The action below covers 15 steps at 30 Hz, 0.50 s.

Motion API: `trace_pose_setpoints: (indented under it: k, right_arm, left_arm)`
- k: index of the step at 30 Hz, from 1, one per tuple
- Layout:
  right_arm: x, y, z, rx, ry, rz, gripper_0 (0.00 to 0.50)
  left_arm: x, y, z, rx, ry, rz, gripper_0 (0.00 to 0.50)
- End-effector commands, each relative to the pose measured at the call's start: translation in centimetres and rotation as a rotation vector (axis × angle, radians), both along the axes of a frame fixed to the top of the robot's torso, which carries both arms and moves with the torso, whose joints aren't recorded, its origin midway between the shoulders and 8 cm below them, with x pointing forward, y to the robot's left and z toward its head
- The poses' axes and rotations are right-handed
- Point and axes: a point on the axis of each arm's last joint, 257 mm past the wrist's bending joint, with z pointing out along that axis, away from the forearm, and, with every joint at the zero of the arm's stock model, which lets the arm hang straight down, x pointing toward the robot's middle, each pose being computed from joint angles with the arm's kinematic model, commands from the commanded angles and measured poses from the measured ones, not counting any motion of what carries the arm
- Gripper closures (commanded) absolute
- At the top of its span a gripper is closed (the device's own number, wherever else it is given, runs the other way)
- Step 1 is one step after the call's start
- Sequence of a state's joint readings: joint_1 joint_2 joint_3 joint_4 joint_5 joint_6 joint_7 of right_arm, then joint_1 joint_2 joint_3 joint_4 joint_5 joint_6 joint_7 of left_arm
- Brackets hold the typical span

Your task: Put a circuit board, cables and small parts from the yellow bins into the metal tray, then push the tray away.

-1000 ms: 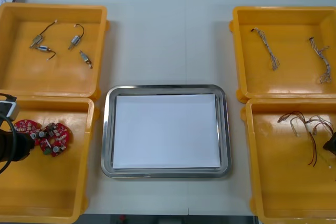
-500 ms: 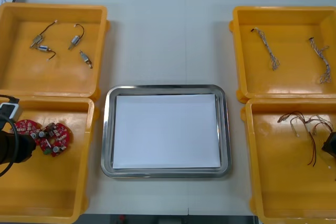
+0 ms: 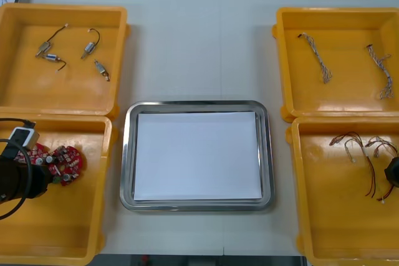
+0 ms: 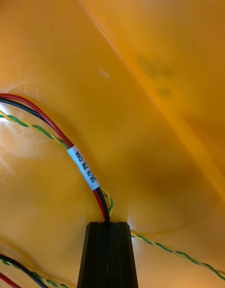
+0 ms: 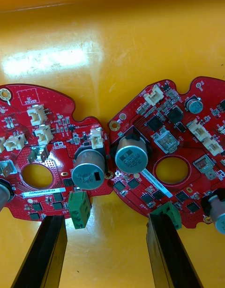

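Bright, even light from overhead covers the desk (image 3: 199,48). Glare streaks the yellow bin (image 5: 51,63) floor, and shadows are soft everywhere.

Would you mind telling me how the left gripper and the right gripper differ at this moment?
The left gripper is open, its fingers apart beside two red circuit boards; the right gripper is shut on a red and black cable. The left gripper is in the near left yellow bin, the right gripper in the near right yellow bin. Both are low inside a bin.
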State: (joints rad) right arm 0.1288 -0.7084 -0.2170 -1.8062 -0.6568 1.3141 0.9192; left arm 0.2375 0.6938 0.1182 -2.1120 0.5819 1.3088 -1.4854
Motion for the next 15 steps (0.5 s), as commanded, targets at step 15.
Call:
trace_pose_setpoints:
  k: [15]
  right_arm:
    - [0.8, 2.4, 3.9, -0.049, 0.013, 0.062, 0.5]
  left_arm:
    - [-0.4, 0.8, -1.3, 0.053, -0.007, -0.056, 0.0]
